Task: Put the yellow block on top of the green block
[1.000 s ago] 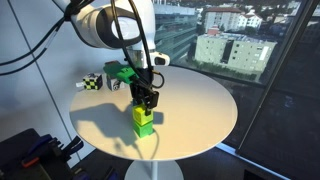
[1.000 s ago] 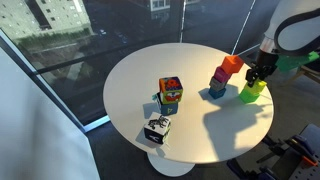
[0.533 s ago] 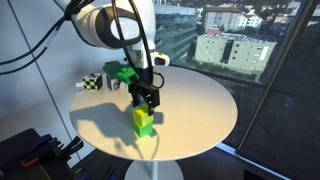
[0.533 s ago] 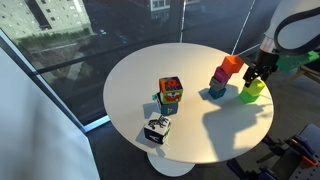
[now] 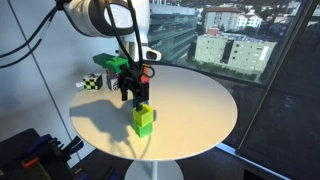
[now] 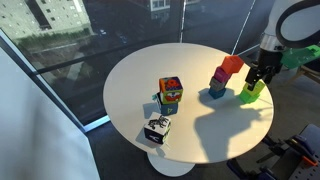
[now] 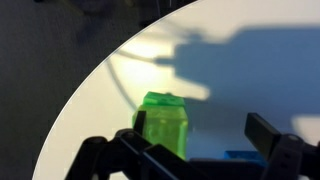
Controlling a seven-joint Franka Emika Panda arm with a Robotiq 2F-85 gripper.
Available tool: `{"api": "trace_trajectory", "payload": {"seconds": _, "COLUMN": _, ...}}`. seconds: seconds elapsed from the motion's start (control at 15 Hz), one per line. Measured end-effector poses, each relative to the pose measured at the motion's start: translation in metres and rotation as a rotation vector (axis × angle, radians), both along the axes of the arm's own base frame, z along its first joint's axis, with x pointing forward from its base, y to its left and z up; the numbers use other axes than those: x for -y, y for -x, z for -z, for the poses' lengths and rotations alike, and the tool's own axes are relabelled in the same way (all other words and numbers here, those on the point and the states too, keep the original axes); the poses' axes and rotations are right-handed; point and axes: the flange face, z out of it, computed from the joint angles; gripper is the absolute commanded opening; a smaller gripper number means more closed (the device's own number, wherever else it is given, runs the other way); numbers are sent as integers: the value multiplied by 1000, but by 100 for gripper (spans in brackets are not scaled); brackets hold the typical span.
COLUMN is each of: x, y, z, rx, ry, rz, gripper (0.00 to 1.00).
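The yellow block sits on top of the green block, a two-cube stack near the table's front edge; both exterior views show it. My gripper hangs just above the stack, open and holding nothing. In the wrist view the stack stands close to the left finger, and the right finger is well clear of it. There the two cubes look like a single green column, so I cannot tell them apart. My gripper is also seen right over the stack.
A tower of orange, magenta and blue cubes stands close beside the stack. A multicoloured cube and a black-and-white patterned cube sit further across the round white table. The table edge curves close to the stack.
The jaws have opened and let go of the yellow block, which stays on the green one. The gripper has risen a little above the stack.
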Motion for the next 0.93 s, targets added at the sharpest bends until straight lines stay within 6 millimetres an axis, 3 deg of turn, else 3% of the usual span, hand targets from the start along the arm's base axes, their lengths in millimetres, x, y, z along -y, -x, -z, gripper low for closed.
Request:
{"api": "trace_trajectory", "payload": {"seconds": 0.53, "x": -44, "y": 8, "z": -19, "rx": -99, "ry": -12, "rz": -80, "gripper": 100}}
{"api": "trace_trajectory", "payload": {"seconds": 0.93, "x": -75, "y": 10, "z": -40, "rx": -77, "ry": -3, "rz": -144, "gripper": 100}}
